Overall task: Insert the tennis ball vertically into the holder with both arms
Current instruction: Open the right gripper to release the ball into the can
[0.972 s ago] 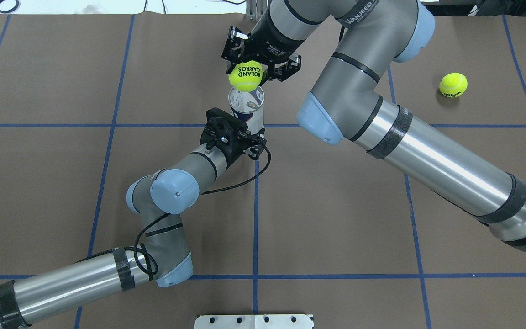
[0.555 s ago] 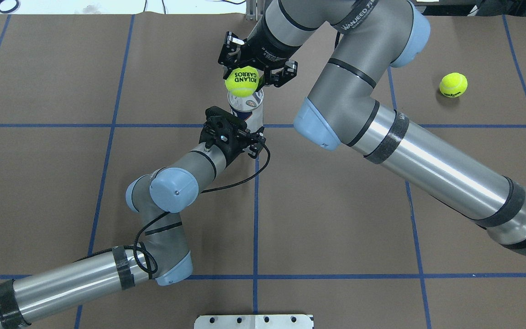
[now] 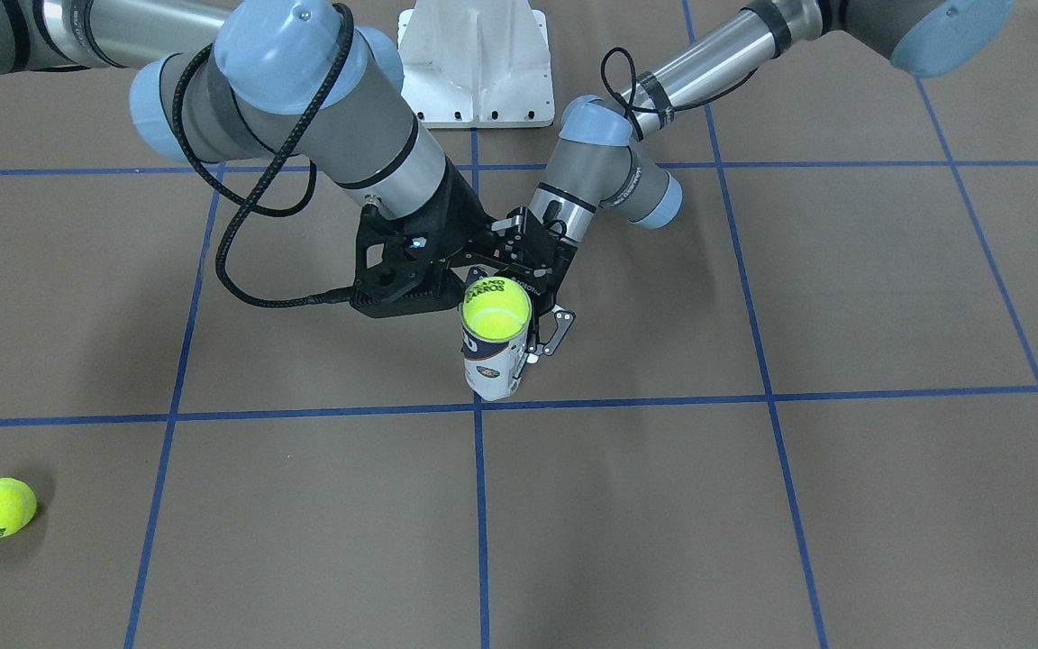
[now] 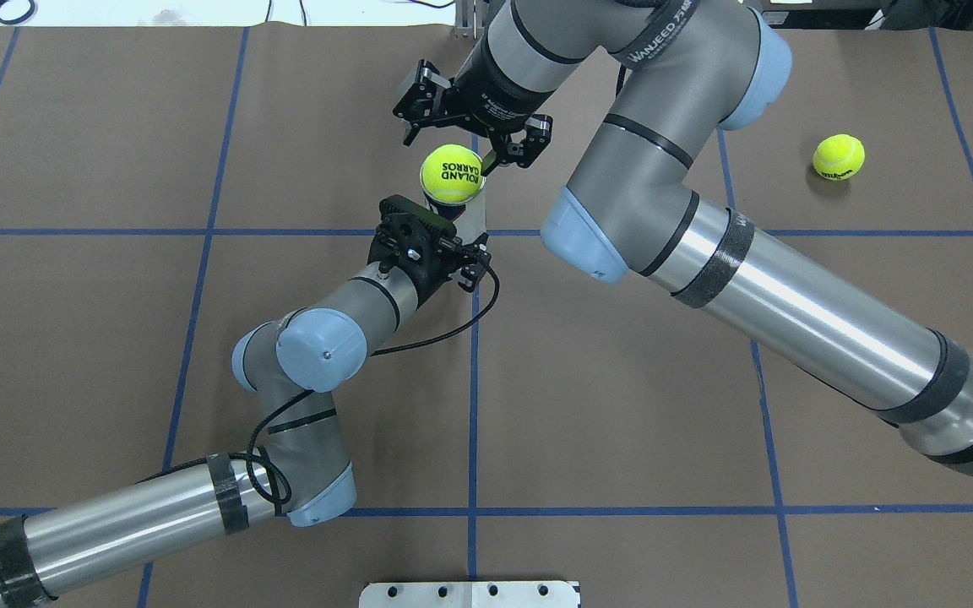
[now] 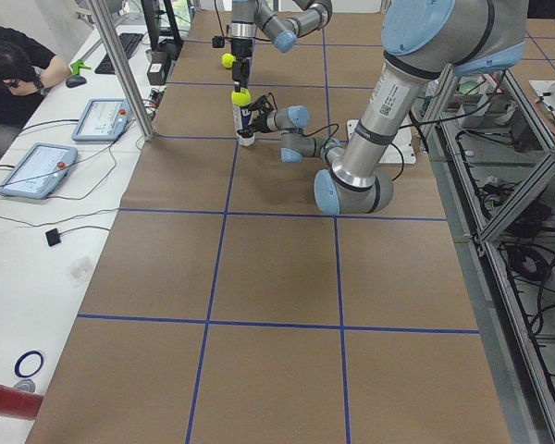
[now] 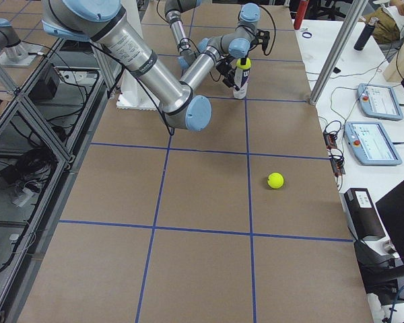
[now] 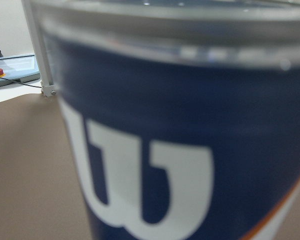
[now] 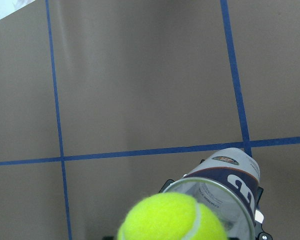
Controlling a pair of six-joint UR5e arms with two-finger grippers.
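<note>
Fuzzy ball — opaque cylindrical holder.

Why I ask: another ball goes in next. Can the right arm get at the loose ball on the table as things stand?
Probably yes: the right gripper is open and empty, and the loose ball lies alone on that arm's side of the table, with nothing standing between them.
</note>
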